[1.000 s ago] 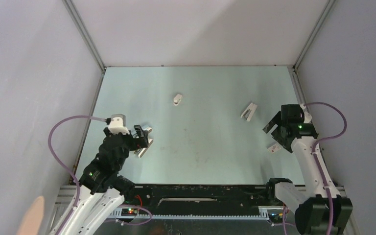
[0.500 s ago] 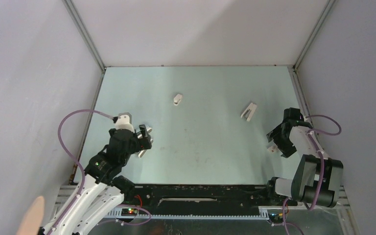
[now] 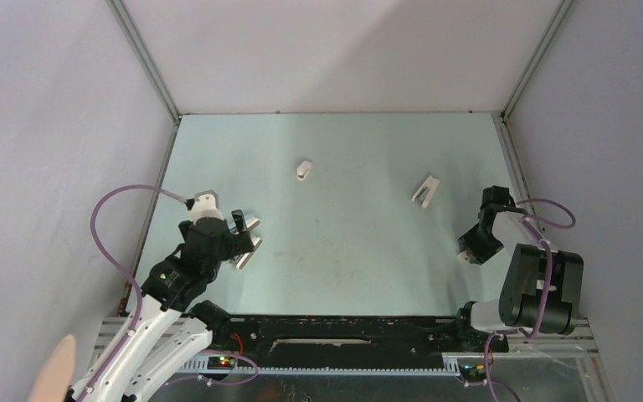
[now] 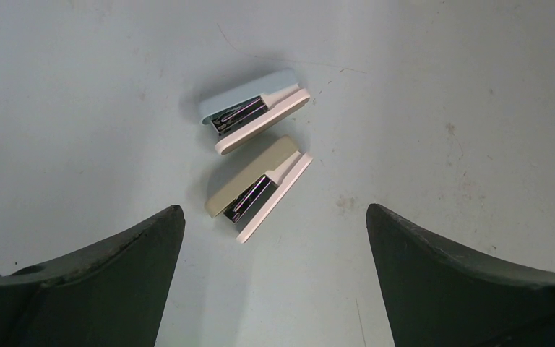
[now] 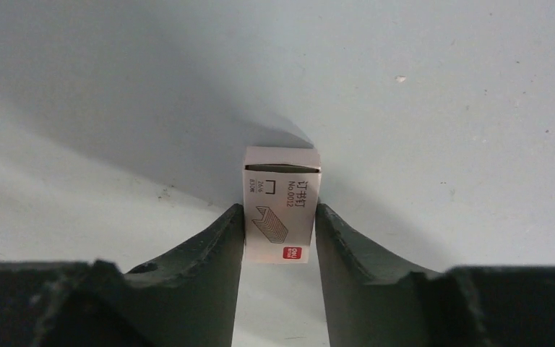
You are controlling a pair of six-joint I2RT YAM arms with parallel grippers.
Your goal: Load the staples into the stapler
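Note:
The stapler (image 3: 424, 190), slim and white with its two arms spread, lies at the right middle of the table, with no gripper near it. My right gripper (image 5: 280, 217) is down at the right edge (image 3: 475, 244), shut on a small white staple box (image 5: 282, 210) with a red mark. Both fingers press the sides of the box, which rests on the table. The staples themselves are not in view. My left gripper (image 4: 274, 210) hangs open at the left (image 3: 239, 234), above the table just short of two other small staplers.
A pale blue stapler (image 4: 253, 112) and a beige one (image 4: 256, 184) lie side by side ahead of the left fingers, both slightly open with metal showing. A short white stub (image 3: 303, 170) lies at the back middle. Grey walls enclose the table (image 3: 352, 251).
The right gripper has lowered towards the near right and closed its fingers onto the staple box. The left arm shifted slightly and stays open.

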